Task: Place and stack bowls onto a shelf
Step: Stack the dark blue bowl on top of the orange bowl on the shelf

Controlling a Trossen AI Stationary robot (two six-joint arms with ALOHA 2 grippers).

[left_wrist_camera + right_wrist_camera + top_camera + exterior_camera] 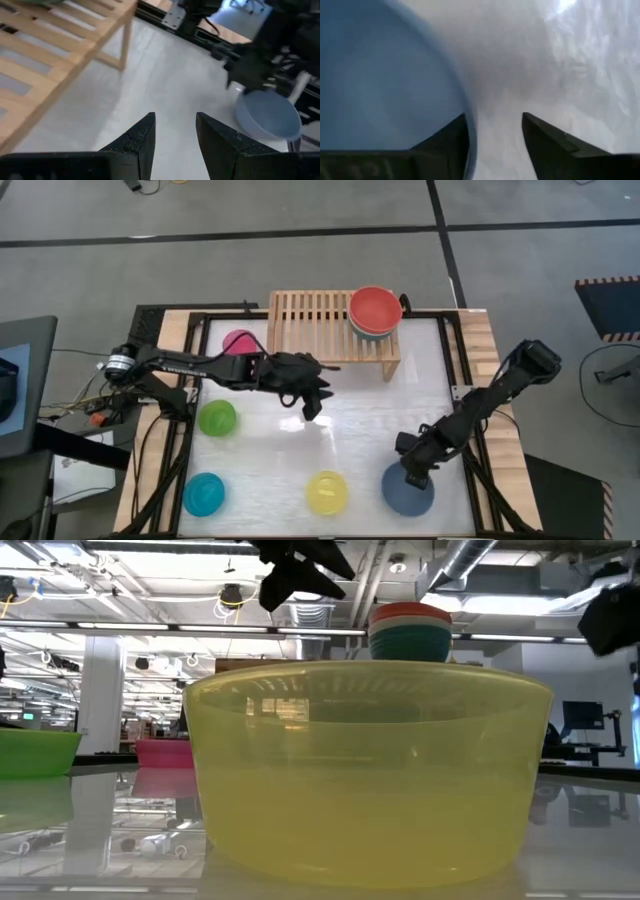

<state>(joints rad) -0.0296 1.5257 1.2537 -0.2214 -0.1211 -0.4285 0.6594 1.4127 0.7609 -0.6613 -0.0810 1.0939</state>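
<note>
High view: shelf at the far edge of the white worktop, carrying a red bowl stacked on other bowls at its right end. Pink bowl sits just left of the shelf; lime bowl, cyan bowl and yellow bowl stand apart on the worktop. Left end effector hangs over bare worktop in front of the shelf, holding nothing. Right end effector is down at the far rim of the grey-blue bowl, near right corner. Low view: yellow bowl fills the foreground; the stack shows behind it, red over a dark green bowl. Left wrist view: fingers parted narrowly, empty. Right wrist view: fingers part open and closing, straddling the grey-blue rim, one inside, one outside, not clamped.
</note>
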